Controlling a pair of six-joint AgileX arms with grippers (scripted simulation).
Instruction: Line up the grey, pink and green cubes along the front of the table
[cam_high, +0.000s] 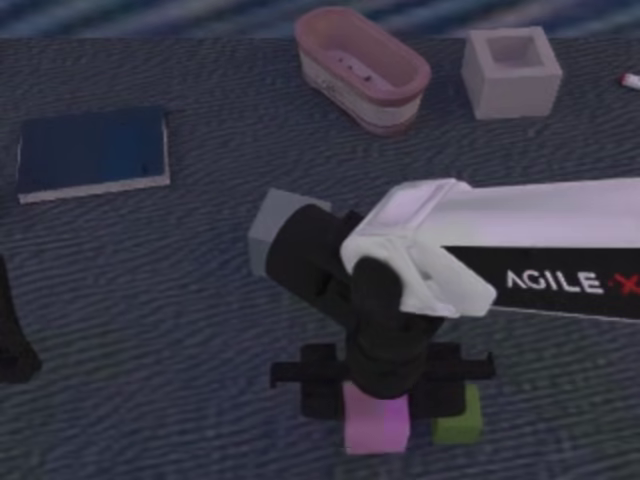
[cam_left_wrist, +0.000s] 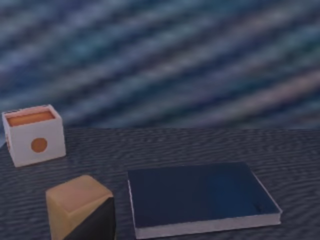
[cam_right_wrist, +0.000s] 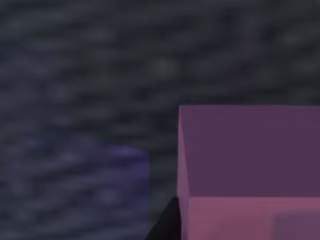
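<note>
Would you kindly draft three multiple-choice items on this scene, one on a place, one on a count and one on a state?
1. Where on the table does the blue book lie?
A. at the left
B. at the front right
C. inside the pink oval tub

2. How many of the three task cubes stand at the table's front edge?
A. none
B. two
C. three

3. Where is the right gripper?
A. parked off the table
B. over the hollow square box
C. down over the pink cube

Key: 1 A, the book is far left in the top view. 2 B, the pink cube and green cube sit in front, while the grey cube lies further back. 3 C, the right arm reaches down onto the pink cube, which shows at the lower right of the right wrist view.
</note>
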